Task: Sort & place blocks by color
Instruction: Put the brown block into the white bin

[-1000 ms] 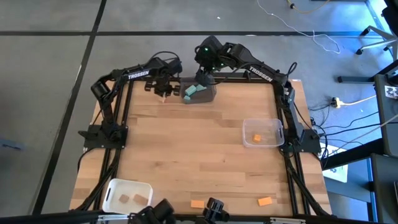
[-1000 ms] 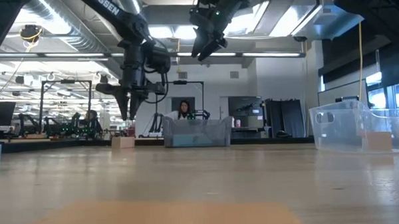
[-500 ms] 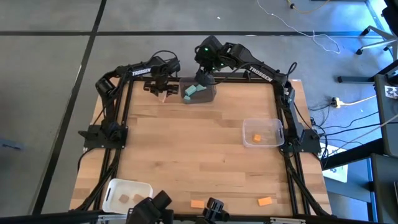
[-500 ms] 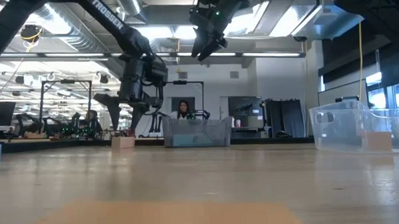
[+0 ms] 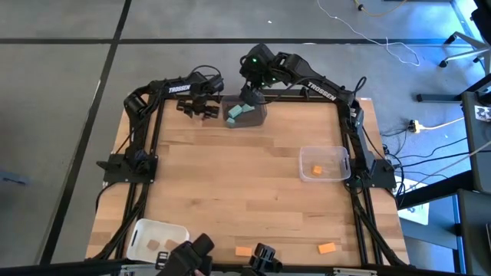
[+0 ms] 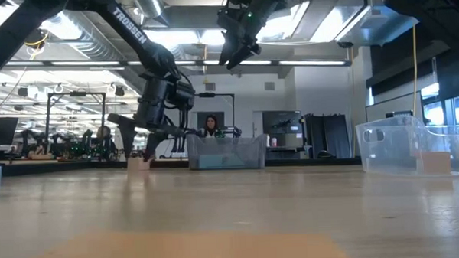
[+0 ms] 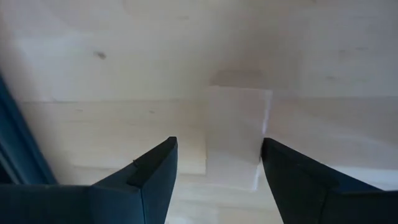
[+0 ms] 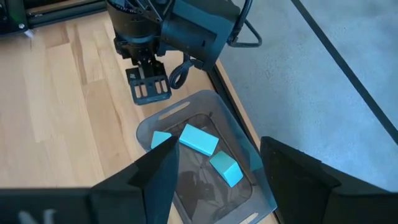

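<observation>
From above, the left end effector [image 5: 201,113] hides the tan block [image 7: 235,134]; its wrist view shows fingers apart around it. The right end effector [image 5: 251,95], fingers apart, hovers over teal blocks [image 8: 199,140].

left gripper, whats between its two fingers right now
A pale tan wood block lies on the table between the open left gripper's fingers, untouched by either. The left wrist view shows it.

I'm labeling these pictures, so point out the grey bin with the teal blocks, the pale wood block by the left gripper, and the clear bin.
grey bin [image 8: 261,186]: right wrist view, on its bare side wall.
pale wood block [image 7: 235,134]: left wrist view, on its near face.
clear bin [image 5: 307,173]: high view, on its rim's corner.
</observation>
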Controlling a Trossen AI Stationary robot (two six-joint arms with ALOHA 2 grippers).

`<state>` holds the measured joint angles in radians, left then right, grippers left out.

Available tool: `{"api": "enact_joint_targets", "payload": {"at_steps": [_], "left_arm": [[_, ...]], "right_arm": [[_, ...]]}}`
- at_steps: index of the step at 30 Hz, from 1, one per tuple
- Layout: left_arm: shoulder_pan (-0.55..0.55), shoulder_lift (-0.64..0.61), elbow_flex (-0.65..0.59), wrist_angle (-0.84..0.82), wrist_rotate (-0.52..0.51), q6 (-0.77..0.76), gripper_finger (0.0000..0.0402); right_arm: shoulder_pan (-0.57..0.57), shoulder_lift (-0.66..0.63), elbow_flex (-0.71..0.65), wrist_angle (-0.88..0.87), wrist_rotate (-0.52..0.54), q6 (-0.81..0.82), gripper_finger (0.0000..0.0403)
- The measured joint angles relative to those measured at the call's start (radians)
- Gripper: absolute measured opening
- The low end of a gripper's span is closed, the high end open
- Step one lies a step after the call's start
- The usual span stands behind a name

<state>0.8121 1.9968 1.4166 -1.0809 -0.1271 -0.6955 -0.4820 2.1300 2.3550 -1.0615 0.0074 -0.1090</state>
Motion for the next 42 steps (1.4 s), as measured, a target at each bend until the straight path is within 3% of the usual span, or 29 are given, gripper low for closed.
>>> {"api": "enact_joint_targets", "payload": {"at_steps": [6,12,36,42], "left_arm": [[-0.011,0.000,0.000,0.001,-0.005,0.016,0.0224],[-0.009,0.000,0.019,-0.003,0.067,-0.025,0.0224],[0.005,0.021,-0.003,0.015,-0.072,-0.079,0.0224],[0.009,0.021,-0.003,0.034,-0.064,-0.004,0.0222]], "right_arm": [[0.000,0.000,0.000,0.000,0.000,0.000,0.0225],[0.000,0.000,0.000,0.000,0.000,-0.001,0.0225],[0.000,0.000,0.000,0.003,0.000,-0.001,0.0225],[0.000,0.000,0.000,0.003,0.000,-0.001,0.0225]]}}
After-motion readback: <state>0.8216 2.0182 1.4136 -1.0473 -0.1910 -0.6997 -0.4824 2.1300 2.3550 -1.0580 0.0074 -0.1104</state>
